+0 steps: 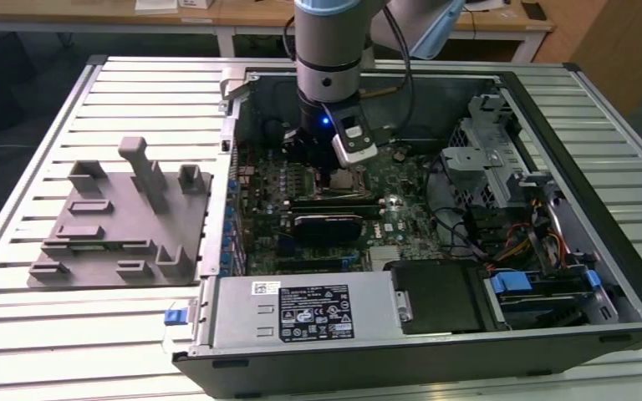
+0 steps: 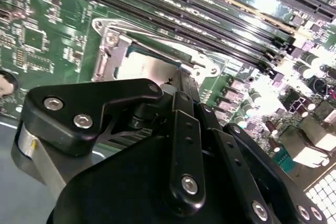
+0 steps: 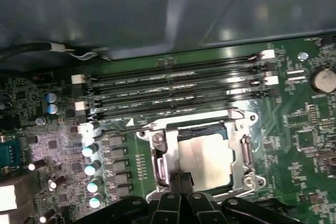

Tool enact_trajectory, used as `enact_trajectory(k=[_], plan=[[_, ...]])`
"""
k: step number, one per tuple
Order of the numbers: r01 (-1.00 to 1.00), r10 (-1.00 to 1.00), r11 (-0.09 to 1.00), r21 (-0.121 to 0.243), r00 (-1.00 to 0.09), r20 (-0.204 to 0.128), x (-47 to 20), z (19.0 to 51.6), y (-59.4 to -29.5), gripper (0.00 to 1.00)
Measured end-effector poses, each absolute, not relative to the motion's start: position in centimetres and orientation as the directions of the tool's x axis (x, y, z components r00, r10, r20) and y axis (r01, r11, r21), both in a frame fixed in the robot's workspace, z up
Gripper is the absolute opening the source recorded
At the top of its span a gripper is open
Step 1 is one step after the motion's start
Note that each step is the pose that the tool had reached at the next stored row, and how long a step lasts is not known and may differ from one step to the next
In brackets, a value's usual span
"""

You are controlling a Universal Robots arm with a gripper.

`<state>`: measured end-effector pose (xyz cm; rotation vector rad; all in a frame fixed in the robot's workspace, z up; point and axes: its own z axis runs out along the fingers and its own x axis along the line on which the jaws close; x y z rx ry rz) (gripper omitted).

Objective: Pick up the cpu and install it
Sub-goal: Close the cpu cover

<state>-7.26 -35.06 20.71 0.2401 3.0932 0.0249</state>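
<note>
The cpu [image 3: 206,156], a flat square chip with a silvery top, lies inside the metal socket frame [image 3: 247,148] on the green motherboard [image 1: 410,213]. My gripper [image 3: 181,181] hangs low over the chip's near edge with its two black fingers pressed together and nothing between them. Whether they touch the chip I cannot tell. In the second wrist view the gripper [image 2: 184,82] covers part of the cpu [image 2: 149,67]. In the exterior view the gripper [image 1: 330,160] reaches down into the open computer case, right above the socket [image 1: 343,182].
Several black memory slots [image 3: 173,90] run beside the socket, and a row of capacitors [image 3: 90,169] stands at its other side. A grey plastic fixture tray [image 1: 120,217] lies on the slatted table at the exterior view's left. The power supply [image 1: 298,311] and drive cage [image 1: 500,167] crowd the case.
</note>
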Motion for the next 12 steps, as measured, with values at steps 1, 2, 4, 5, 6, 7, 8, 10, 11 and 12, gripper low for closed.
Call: enact_trajectory(k=[1, 2, 4, 5, 6, 7, 8, 10, 11, 12], plan=[[0.153, 0.154, 0.988, 0.021, -0.987, -0.039, -7.40, 20.66, -35.05, 0.11], [0.151, 0.152, 0.988, 0.025, -0.988, -0.040, -7.49, 20.59, -35.05, 0.11], [0.144, 0.145, 0.989, 0.032, -0.989, -0.041, -7.56, 20.45, -35.05, 0.11], [0.136, 0.138, 0.990, 0.035, -0.990, -0.041, -7.57, 20.39, -35.04, 0.11], [0.128, 0.129, 0.991, 0.037, -0.991, -0.041, -7.57, 20.35, -35.04, 0.11], [0.120, 0.121, 0.992, 0.039, -0.992, -0.041, -7.57, 20.32, -35.05, 0.11], [0.115, 0.117, 0.993, 0.040, -0.992, -0.041, -7.62, 20.31, -35.05, 0.11], [0.111, 0.113, 0.993, 0.040, -0.993, -0.043, -7.88, 20.29, -35.05, 0.11], [0.110, 0.112, 0.993, 0.041, -0.993, -0.044, -8.03, 20.27, -35.05, 0.11], [0.109, 0.110, 0.993, 0.041, -0.993, -0.044, -8.18, 20.25, -35.05, 0.11]])
